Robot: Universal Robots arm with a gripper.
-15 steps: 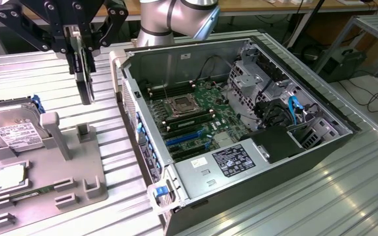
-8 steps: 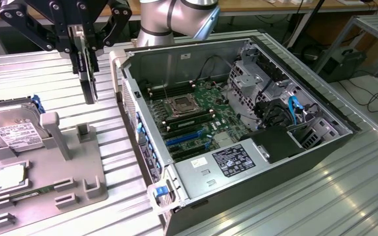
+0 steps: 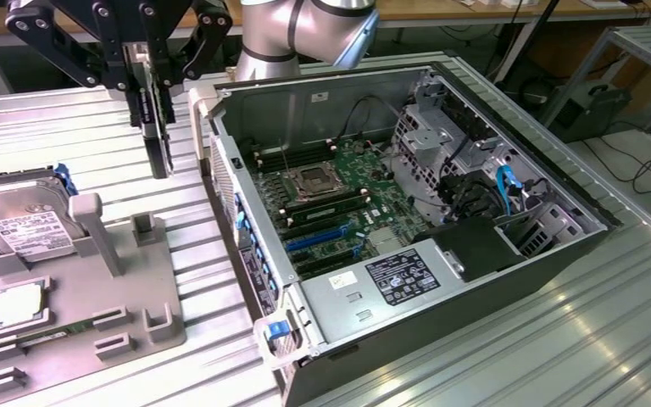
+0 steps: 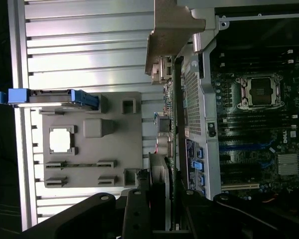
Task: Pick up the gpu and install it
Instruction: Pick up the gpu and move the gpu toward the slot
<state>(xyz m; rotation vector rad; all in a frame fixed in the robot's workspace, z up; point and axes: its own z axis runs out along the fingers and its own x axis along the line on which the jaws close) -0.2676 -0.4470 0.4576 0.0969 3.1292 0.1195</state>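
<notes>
One arm works here, and its gripper [image 3: 153, 80] is clamped on the gpu [image 3: 158, 140], with one finger on each flat side of the card. The gpu hangs upright and edge-on in the upper left of the exterior view, as a dark narrow slab. It is in the air above the table [image 3: 77, 136] and just beside the outer wall of the open computer case [image 3: 252, 280]. As far as I can judge, it touches neither of them. In the wrist view the silver end bracket [image 4: 172, 35] of the card stands very near the perforated wall of the case.

The step in hand, I think, is the carrying of the card over to the motherboard [image 3: 359, 182]. To do it well, the card should be held upright and pass above the rim of the case, because the bracket could catch on this wall. The blue slots [image 3: 319, 240] lie in the middle of the frame, between the processor socket [image 3: 308, 180] and the power supply [image 3: 399, 278]. The long edge of the card should be parallel to a slot before any pressing.

The table is made of ribbed, shiny metal profiles with grooves. At the lower left a grey holder [image 3: 122, 288] carries a hard drive [image 3: 20, 229] and a processor chip [image 3: 18, 307]. The room looks like a workshop: a wooden bench [image 3: 450, 13] runs along the upper edge, and loose cables [image 3: 642, 170] lie on the floor at the right of the frame.
</notes>
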